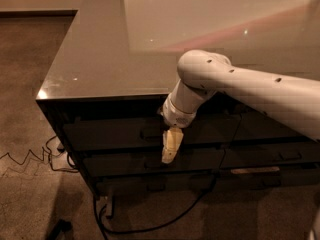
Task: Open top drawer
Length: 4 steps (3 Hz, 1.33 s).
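**Entry: cabinet front with arm, drawer shut**

1. White jointed robot arm (pixel 250 91). It enters from the right edge of the frame, crosses above the cabinet's front edge and bends downward at centre.
2. Cream-yellow two-finger gripper (pixel 171 145). It hangs tip-down at centre frame, just in front of the drawer fronts. Its tip is a little below the seam between the top row and the row below. Whether it is spread or pressed together cannot be told, and contact with the front cannot be made out either.
3. Wide dark grey top drawer (pixel 110 134). It sits directly under the cabinet top, left of centre, running behind the gripper. Its flat front lies in line with the neighbouring fronts. A small rectangular centre pull (pixel 150 133) shows faintly just left of the gripper.
4. Shallower dark drawer front (pixel 125 164), directly below the top drawer.
5. Glossy grey-brown cabinet top (pixel 100 59), filling the upper half of the frame, with a pale reflection at upper right.
6. Black cables (pixel 30 159) on the speckled brown carpet (pixel 30 74), at lower left and under the cabinet.
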Available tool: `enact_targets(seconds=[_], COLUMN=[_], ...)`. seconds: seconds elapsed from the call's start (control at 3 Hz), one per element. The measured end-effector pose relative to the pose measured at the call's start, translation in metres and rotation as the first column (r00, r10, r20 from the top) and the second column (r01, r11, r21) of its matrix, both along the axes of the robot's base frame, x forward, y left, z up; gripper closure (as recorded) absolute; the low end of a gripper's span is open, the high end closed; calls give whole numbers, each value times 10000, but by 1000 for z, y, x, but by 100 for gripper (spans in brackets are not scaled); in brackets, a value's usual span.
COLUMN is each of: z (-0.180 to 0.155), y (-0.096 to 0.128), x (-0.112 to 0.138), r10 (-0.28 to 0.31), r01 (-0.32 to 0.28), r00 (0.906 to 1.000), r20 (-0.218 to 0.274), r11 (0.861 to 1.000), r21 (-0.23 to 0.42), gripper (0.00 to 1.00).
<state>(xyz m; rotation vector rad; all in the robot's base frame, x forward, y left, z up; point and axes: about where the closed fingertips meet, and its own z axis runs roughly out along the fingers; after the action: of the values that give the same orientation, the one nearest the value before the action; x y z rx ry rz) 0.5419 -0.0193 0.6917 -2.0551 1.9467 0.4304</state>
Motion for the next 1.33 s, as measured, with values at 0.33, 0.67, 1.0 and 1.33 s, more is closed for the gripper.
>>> enact_targets(seconds=[0.33, 0.67, 1.0, 1.33], z=[-11, -13, -28, -28], y=[-11, -12, -22, -22], x=[17, 16, 17, 16], r10=[-398, -418, -789, -789], r01=[396, 416, 768, 768], r00=[9992, 9991, 9965, 9965], r20=[-45, -54, -267, -267], r11=[9987, 9985, 9946, 9946], r21=[-332, -356, -704, -705], gripper=[0, 0, 19, 42])
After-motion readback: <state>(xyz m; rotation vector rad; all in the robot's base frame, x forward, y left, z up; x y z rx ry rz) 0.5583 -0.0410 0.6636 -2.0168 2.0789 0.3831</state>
